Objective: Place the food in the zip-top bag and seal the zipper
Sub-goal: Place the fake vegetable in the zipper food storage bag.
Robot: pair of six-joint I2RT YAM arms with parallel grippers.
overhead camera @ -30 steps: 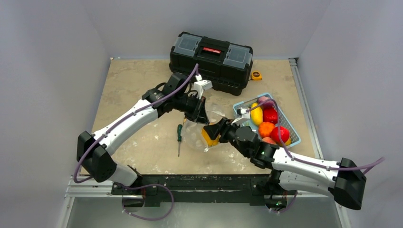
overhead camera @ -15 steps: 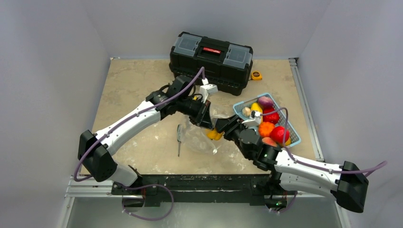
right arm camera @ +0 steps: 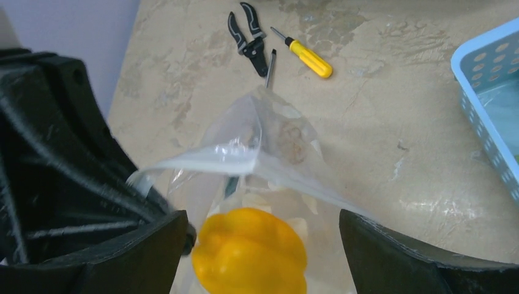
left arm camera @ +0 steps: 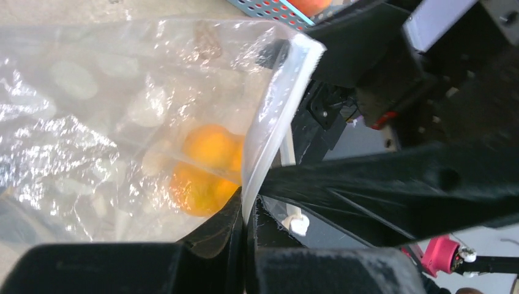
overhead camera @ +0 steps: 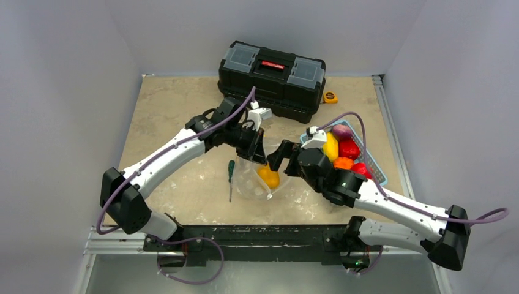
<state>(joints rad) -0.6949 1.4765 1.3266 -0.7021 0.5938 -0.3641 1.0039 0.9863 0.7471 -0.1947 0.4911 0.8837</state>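
Note:
The clear zip-top bag [overhead camera: 251,184] with white dots hangs open from its rim. My left gripper [overhead camera: 259,153] is shut on that rim; in the left wrist view the zipper strip [left arm camera: 275,116] runs down into the closed jaws [left arm camera: 248,211]. A yellow toy pepper [overhead camera: 268,177] sits inside the bag [right arm camera: 281,144]. It shows through the plastic in the left wrist view [left arm camera: 205,168]. My right gripper [overhead camera: 278,158] is open just above the bag's mouth. Its fingers [right arm camera: 122,257] stand wide apart on either side of the pepper [right arm camera: 251,254] without touching it.
A light blue basket [overhead camera: 378,177] at the right holds yellow, red, purple and orange toy food [overhead camera: 347,149]. A green-handled screwdriver [overhead camera: 231,177] lies left of the bag. A yellow-handled screwdriver [right arm camera: 309,59] and pliers [right arm camera: 248,37] lie beyond. A black toolbox [overhead camera: 272,76] and tape measure [overhead camera: 330,97] stand at the back.
My right gripper, which held the yellow pepper in the bag's mouth, has moved up over the bag's mouth and opened. The pepper now lies inside the bag. My left gripper still holds the rim.

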